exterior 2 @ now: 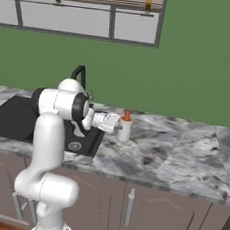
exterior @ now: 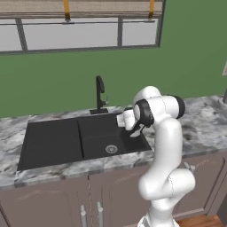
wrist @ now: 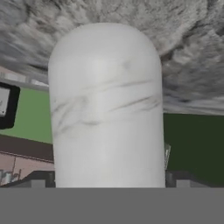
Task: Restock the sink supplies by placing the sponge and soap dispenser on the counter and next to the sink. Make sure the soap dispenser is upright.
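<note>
A: Entry, arm position. The gripper (exterior 2: pixel 119 126) reaches sideways from the wrist, level with the worktop (exterior 2: pixel 184 149), just past the right edge of the sink (exterior: pixel 66 139).

B: And the soap dispenser (exterior 2: pixel 125 128)?

A: Upright on the marbled stone, orange pump on top, immediately right of the basin's right rim. In the right base view the gripper's end meets the bottle's left side at about mid-height.

B: Between the jaws, or beside them?

A: Between. The hand view has the pale bottle body (wrist: pixel 107 109) running straight up the middle, with a dark fingertip (wrist: pixel 37 180) low at its left edge and the other at its right (both mostly cut off by the frame's bottom).

B: So gripping?

A: Cannot tell. The tips flank the bottle closely, but whether they press on it is not visible. From the left base view the arm's own wrist hides the jaws.

B: Bottle base on the stone?

A: It appears seated on the worktop in the right base view, not tilted.

B: Faucet (exterior: pixel 100 94)?

A: Black, standing behind the basin, well left of the bottle.
</note>
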